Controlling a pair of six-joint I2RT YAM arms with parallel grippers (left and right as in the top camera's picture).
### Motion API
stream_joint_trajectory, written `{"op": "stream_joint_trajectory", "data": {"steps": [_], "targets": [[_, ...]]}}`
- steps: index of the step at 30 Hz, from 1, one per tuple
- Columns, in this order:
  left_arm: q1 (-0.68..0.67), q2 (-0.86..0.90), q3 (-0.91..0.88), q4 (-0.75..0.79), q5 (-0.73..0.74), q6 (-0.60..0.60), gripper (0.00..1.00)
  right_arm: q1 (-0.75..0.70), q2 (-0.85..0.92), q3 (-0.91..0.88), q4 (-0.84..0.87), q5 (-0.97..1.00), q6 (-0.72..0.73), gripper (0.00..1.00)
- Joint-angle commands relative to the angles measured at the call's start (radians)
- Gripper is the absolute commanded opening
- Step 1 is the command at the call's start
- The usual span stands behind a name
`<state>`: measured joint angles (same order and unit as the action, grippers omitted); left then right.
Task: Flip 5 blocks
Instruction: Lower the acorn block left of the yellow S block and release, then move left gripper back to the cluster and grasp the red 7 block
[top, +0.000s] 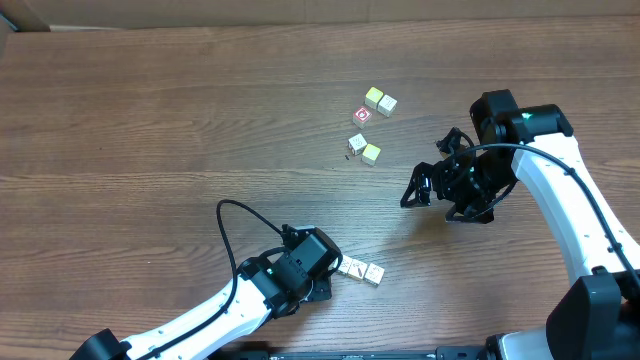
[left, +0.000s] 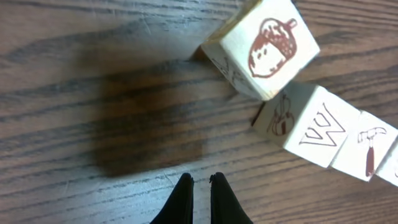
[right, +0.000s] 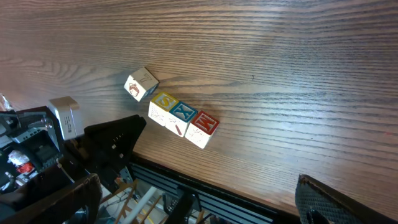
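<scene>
Close to the table's front edge lies a short row of blocks (top: 362, 270). The left wrist view shows an acorn block (left: 267, 46) just apart from a "W" block (left: 311, 127), with a hammer block (left: 367, 149) beside that. My left gripper (left: 201, 182) is shut on nothing, just short of them over bare wood (top: 328, 272). In the right wrist view the same blocks show as one apart (right: 141, 84) and three in a row (right: 180, 118). My right gripper (top: 425, 180) hangs open and empty, well off to the right.
A second cluster of small cubes sits at the back right: yellow-topped ones (top: 373, 97) (top: 371, 153), a red-faced one (top: 362, 115) and two pale ones (top: 357, 143). The table's front edge (right: 249, 199) runs just beyond the row. The left arm's cable (top: 225, 235) loops over the wood.
</scene>
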<state>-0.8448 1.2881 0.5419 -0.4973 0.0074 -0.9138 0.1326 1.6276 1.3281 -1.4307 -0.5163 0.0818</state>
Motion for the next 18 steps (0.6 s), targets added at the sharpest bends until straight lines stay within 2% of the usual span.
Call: {"op": "stream_joint_trajectory", "data": {"steps": [1,7,13,16,18], "targets": [[-0.006,0.003,-0.007,0.0,0.011,0.005,0.04,0.004,-0.015,0.02,0.003,0.0,-0.004,1.0],[-0.006,-0.035,-0.006,0.001,-0.069,-0.011,0.04,0.004,-0.015,0.02,0.004,0.0,-0.004,1.0],[0.039,-0.058,0.056,0.006,-0.208,0.01,0.17,0.004,-0.015,0.02,0.004,0.0,-0.004,1.0],[0.114,-0.05,0.104,0.055,-0.203,0.12,0.23,0.004,-0.015,0.02,0.005,0.0,-0.004,1.0],[0.199,-0.013,0.15,0.095,-0.139,0.229,0.24,0.004,-0.015,0.02,0.007,0.0,-0.003,1.0]]}}
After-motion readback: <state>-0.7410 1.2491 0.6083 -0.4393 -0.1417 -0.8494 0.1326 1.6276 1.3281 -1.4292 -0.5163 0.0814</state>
